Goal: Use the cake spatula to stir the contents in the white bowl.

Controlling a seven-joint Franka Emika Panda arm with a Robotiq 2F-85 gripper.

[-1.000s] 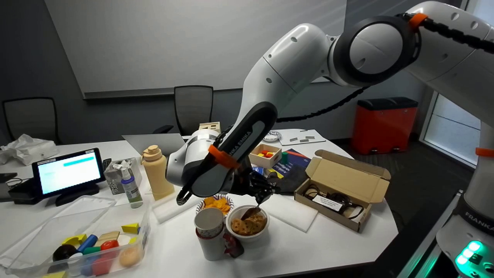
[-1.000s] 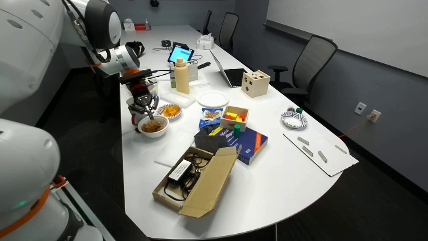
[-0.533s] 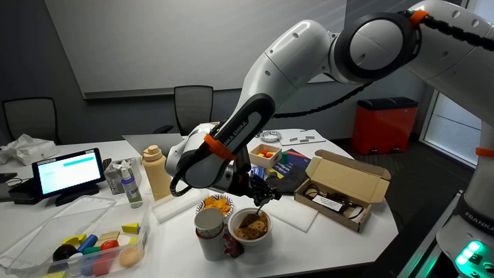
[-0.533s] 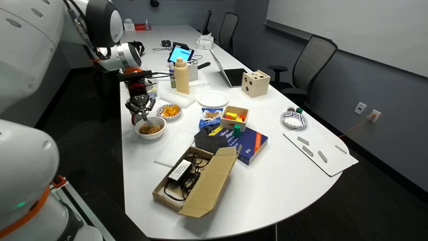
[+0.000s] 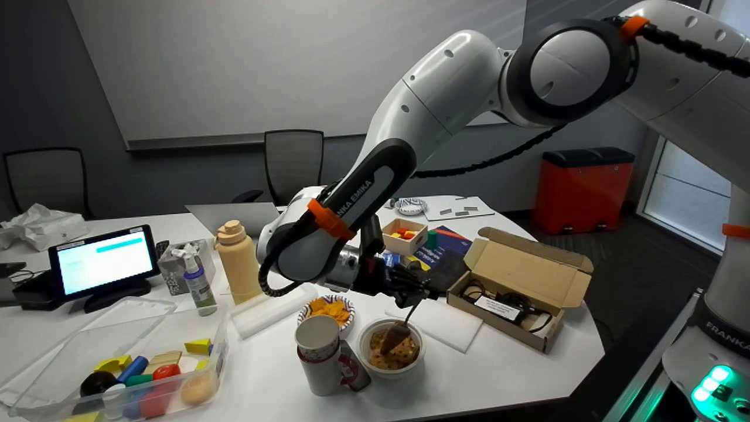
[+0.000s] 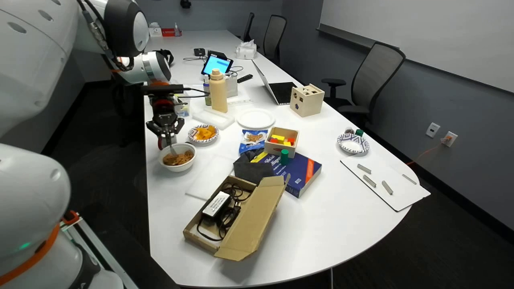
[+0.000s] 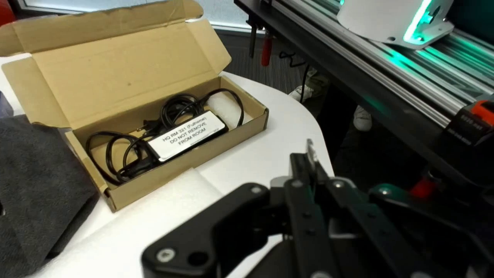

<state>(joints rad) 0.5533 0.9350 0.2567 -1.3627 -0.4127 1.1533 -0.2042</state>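
The white bowl stands on the table and also shows in an exterior view. It holds the contents, orange-brown chunky pieces, seen also in an exterior view. My gripper is above the bowl's rim, shut on the cake spatula. The spatula slants down from the fingers, its blade tip in the pieces; it shows too in an exterior view. In the wrist view the fingertips pinch the metal handle; the bowl and blade are out of that view.
A stacked pair of cups stands close beside the bowl. A dish of yellow-orange food is behind it. A white foam sheet and an open cardboard box with cables lie to one side. The table edge is near the bowl.
My gripper and the spatula have moved toward the cardboard box's side. The white bowl has slid along the table with them, away from the cups and the yellow-orange dish.
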